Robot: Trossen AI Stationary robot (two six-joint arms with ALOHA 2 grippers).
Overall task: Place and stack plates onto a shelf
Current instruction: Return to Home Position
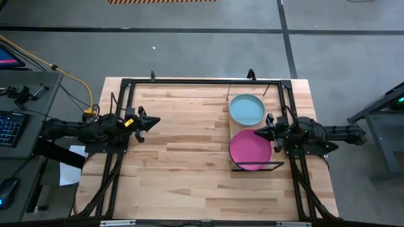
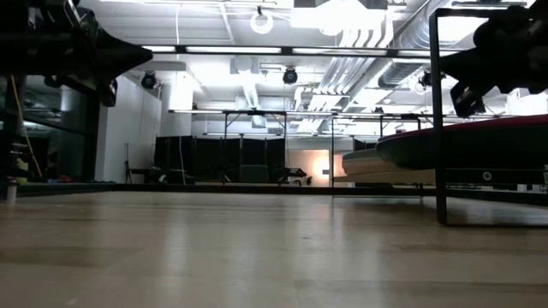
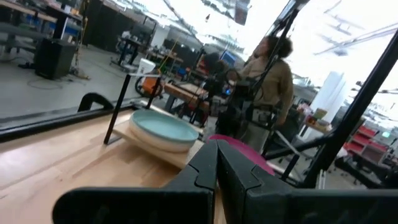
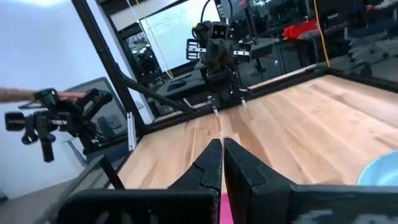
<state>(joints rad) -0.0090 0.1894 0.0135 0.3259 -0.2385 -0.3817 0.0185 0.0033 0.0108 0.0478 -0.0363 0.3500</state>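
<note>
The shelf [image 1: 233,128] stands at the table's right side on its wire frame. Two stacks rest on its board. The light teal plate [image 1: 246,109] tops the far stack, and in the left wrist view it [image 3: 163,126] sits on a cream plate [image 3: 163,144]. The magenta plate [image 1: 250,150] tops the near stack, with dark plates [image 2: 445,156] under it; their colours are hard to tell. My right gripper [image 1: 257,133] is shut and hovers above the magenta plate's far rim. My left gripper [image 1: 153,121] is shut, raised over the table's left part.
Bare plank tabletop [image 1: 189,145] lies between the two grippers. A dark frame [image 1: 202,81] runs along the table's far edge and sides. A desk with a keyboard [image 1: 9,126] stands left of the table. A person [image 3: 272,81] stands beyond the table's right side.
</note>
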